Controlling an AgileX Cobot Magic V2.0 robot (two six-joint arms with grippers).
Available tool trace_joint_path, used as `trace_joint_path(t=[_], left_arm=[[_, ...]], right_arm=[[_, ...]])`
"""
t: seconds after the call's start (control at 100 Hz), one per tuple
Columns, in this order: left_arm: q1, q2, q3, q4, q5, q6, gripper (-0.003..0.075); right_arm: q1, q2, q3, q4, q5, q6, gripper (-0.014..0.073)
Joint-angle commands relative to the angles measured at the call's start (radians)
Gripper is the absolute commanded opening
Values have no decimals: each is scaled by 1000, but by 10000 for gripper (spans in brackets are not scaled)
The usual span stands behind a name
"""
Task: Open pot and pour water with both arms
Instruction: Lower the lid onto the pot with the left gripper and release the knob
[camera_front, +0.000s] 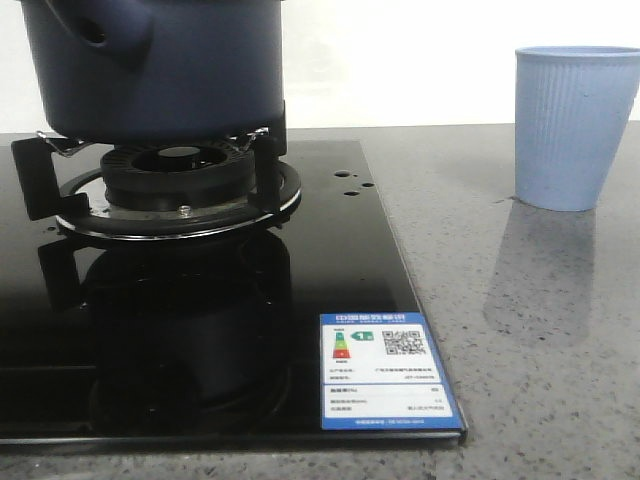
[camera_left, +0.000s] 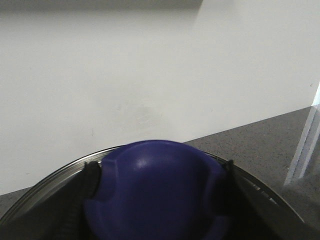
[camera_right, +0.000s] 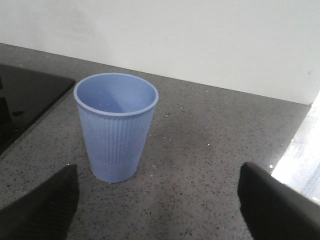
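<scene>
The dark navy pot (camera_front: 165, 65) stands on the gas burner (camera_front: 180, 180) at the far left of the front view, its stubby side handle (camera_front: 110, 30) pointing forward-left; its top is cut off by the frame. In the left wrist view my left gripper (camera_left: 160, 172) is shut on the lid's round blue knob (camera_left: 157, 195), with a finger on each side and the lid's metal rim (camera_left: 60, 172) around it. My right gripper (camera_right: 157, 200) is open and empty, low over the counter just short of the light blue ribbed cup (camera_right: 116, 125). Neither gripper shows in the front view.
The black glass hob (camera_front: 330, 270) has a label sticker (camera_front: 385, 370) at its front right corner. The cup (camera_front: 572, 125) stands upright on the grey speckled counter (camera_front: 530, 330) to the right of the hob. A white wall runs behind.
</scene>
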Motion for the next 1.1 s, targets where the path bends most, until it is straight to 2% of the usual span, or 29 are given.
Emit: trace_joint_path(t=[0.0,1.09], left_arm=[[-7,-14,-36,1,-137,-5,372],[-7,32,-36,1,-119,-5,372]], right_arm=[[-6,-3,-26,-3,-68,1,587],[-6,-3,-26,-3,-68,1,587]])
